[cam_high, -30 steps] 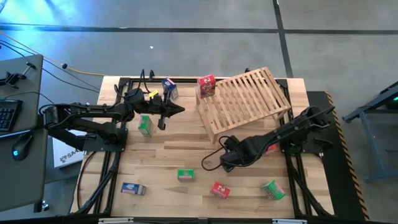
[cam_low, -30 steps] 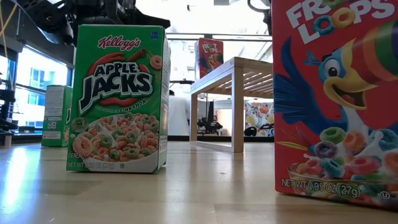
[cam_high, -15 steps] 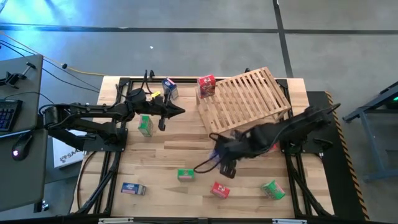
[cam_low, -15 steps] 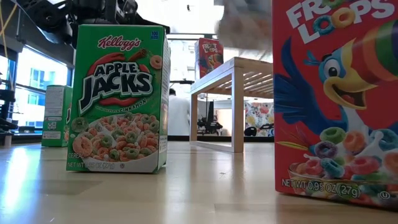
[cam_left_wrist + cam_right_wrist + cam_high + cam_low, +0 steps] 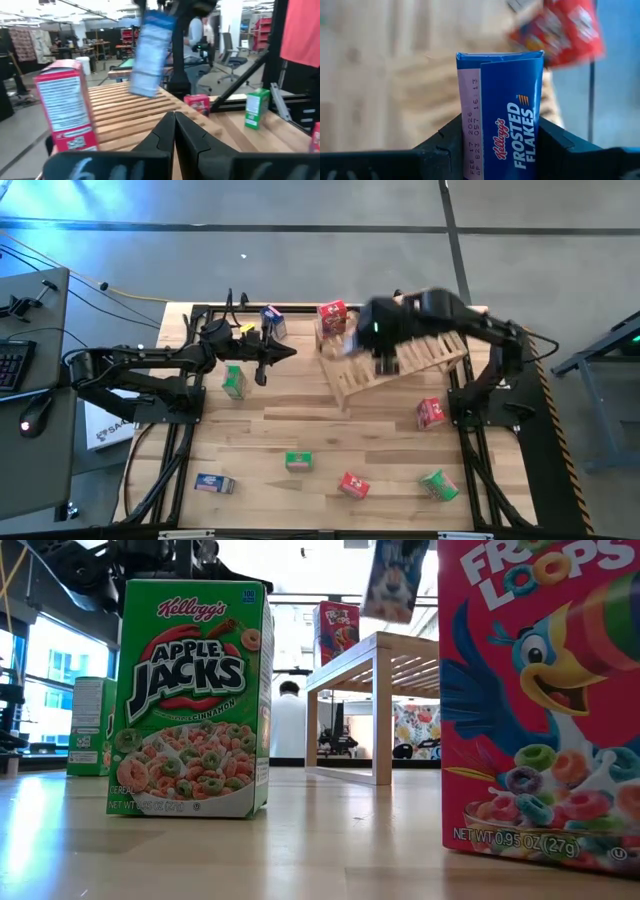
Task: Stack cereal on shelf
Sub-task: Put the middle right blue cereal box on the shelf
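Note:
My right gripper (image 5: 362, 340) is shut on a blue Frosted Flakes box (image 5: 502, 117), held in the air over the left part of the slatted wooden shelf (image 5: 405, 340). The box also shows in the low view (image 5: 395, 580) and in the left wrist view (image 5: 150, 55). A red box (image 5: 332, 318) stands on the shelf's far-left corner. My left gripper (image 5: 290, 357) is shut and empty, to the left of the shelf, with a green box (image 5: 233, 380) near it on the table. My right gripper pinches the blue box between its two fingers (image 5: 445, 142), one on each of two opposite sides near one end (image 5: 490, 160). The rest of the box sticks out past the fingertips. The box is lifted clear, above the shelf, and hangs slightly tilted in the low view.
Other boxes stand or lie on the plank table: a blue one at the far edge (image 5: 272, 322), a red one right of centre (image 5: 431, 413), and green (image 5: 298, 461), blue-white (image 5: 214, 483), red (image 5: 353, 485) and green (image 5: 437, 485) ones near the front.
My right gripper has risen from low over the table's middle and swung toward the far edge, carrying the blue box up over the shelf. The red box right of centre, hidden under the arm before, now shows.

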Controlling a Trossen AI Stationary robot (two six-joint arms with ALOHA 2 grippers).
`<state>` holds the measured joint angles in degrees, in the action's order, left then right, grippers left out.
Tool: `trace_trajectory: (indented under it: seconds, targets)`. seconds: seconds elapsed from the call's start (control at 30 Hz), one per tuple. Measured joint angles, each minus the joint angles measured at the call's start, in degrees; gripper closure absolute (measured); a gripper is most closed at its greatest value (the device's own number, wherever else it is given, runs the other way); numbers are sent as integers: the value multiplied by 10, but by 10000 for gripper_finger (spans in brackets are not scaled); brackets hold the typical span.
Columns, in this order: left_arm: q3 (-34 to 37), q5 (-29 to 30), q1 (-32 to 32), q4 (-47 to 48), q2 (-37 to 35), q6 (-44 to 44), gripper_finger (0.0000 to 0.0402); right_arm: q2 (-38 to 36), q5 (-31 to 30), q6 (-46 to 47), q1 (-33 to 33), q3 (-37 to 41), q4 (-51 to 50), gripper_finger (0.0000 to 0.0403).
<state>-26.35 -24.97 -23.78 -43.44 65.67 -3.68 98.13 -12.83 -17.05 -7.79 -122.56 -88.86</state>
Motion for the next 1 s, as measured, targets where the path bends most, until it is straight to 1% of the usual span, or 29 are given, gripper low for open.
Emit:
trace_trajectory:
  seconds: [0.1, 0.17, 0.4, 0.57, 0.67, 1.0]
  targets:
    - [-5, 0, -16, -2, 0, -11, 401, 0, 19, -45, -58, 12, -4, 249]
    - [-11, 0, -26, -2, 0, -10, 401, 1, 27, -72, -84, 20, -4, 249]
    - [-12, 0, -33, 12, 0, -10, 401, 2, 61, -148, -142, 35, 40, 249]
    - [-12, 0, -33, 18, 0, -9, 401, 27, 81, -167, -167, 35, 39, 249]
    - [-12, 0, -33, 19, 0, -5, 401, 37, 102, -177, -174, 36, 57, 249]
    - [-12, 0, -33, 14, 0, -7, 401, 42, 99, -165, -180, 36, 62, 249]
